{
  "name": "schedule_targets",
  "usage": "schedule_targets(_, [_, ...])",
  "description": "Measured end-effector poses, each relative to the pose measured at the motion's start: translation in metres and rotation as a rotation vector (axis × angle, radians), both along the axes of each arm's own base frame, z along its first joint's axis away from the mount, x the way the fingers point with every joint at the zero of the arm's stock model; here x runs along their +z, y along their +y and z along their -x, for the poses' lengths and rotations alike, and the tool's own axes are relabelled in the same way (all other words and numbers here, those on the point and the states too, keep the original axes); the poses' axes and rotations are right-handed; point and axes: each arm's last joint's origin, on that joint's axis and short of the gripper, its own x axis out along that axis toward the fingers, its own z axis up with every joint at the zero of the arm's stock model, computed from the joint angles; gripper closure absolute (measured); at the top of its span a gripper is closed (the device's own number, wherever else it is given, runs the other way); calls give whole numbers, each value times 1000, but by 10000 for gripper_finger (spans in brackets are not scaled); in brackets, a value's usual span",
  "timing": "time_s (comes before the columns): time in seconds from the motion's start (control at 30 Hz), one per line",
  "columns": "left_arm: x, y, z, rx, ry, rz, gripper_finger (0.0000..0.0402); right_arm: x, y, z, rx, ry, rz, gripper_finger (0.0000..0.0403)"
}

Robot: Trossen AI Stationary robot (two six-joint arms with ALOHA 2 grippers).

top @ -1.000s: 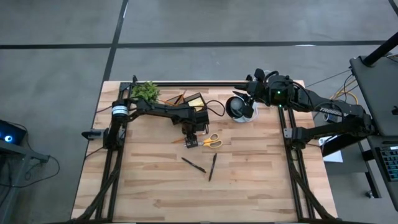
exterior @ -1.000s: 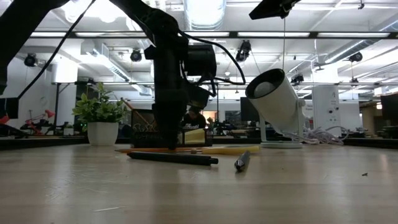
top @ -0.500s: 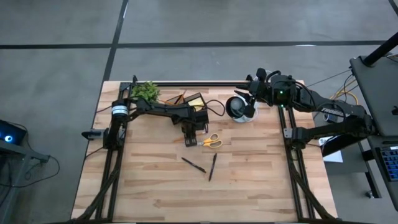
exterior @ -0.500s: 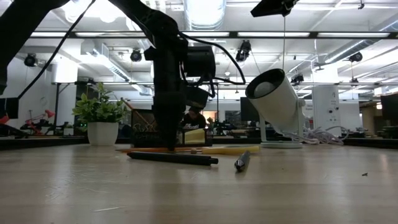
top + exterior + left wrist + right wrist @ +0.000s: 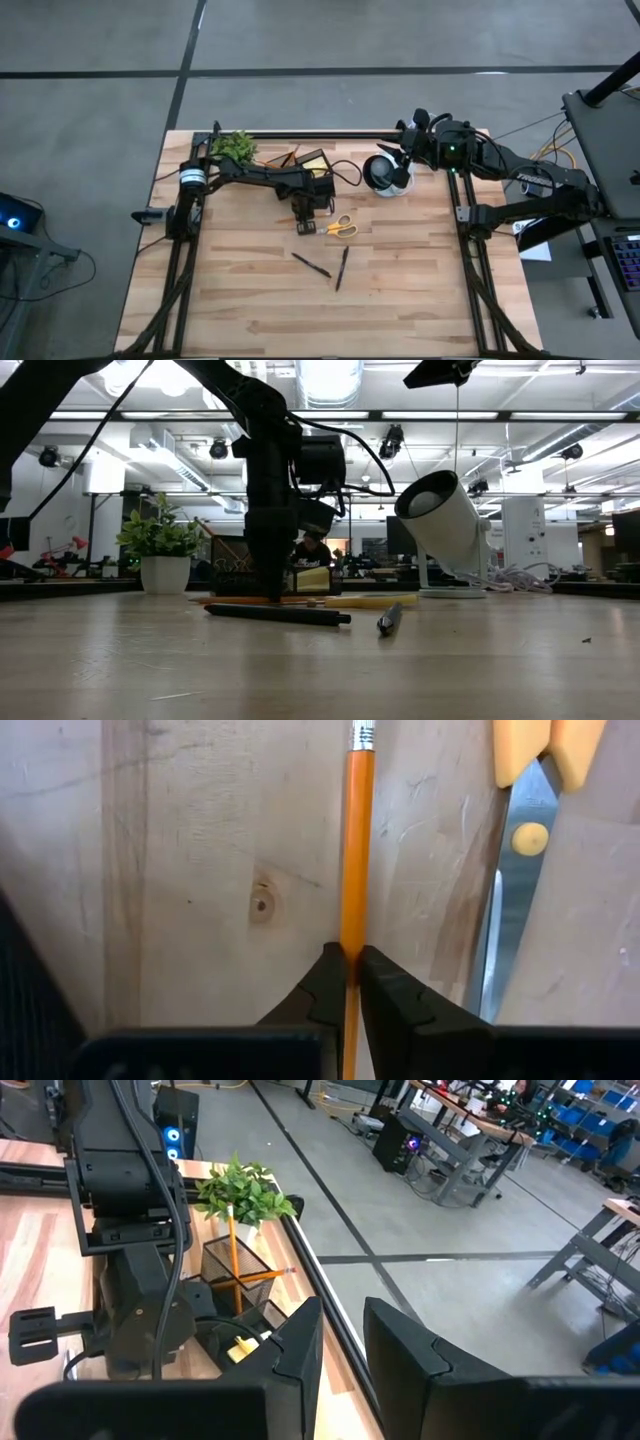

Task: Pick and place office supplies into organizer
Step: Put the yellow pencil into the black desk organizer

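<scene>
The left gripper [image 5: 350,970] has closed onto the pencil [image 5: 356,840] since before; scissors [image 5: 520,850] lie just beside.

Mid-table, the left gripper [image 5: 346,982] pinches a pencil [image 5: 356,850] lying just beside the scissors [image 5: 341,227] — two pens [image 5: 311,265] nearer the front, organizer [image 5: 303,160] behind, by the plant [image 5: 234,147].

Light wood plank table [image 5: 250,300] on grey concrete floor [image 5: 320,35], dark seam lines [image 5: 400,71] crossing it at 12 o'clock. Low view: open workshop, white ceiling with ducts [image 5: 180,460] and bright strip lights [image 5: 330,375], benches far back. Dark desk [image 5: 605,130] at 3 o'clock, grey stand [image 5: 25,250] at 9 o'clock
</scene>
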Motion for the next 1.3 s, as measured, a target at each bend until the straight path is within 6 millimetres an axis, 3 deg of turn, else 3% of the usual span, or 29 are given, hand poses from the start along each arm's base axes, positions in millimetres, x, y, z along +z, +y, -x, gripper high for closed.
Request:
schedule_targets(0.83, [37,0,8,-31,-79,-17,401,0,0,0,4,3,10,337])
schedule_targets(1.03, [58,-1,16,-36,-123,-33,401,0,0,0,4,2,10,337])
schedule_targets(1.3, [105,-3,30,-23,-287,-65,401,1,0,1,4,-1,14,337])
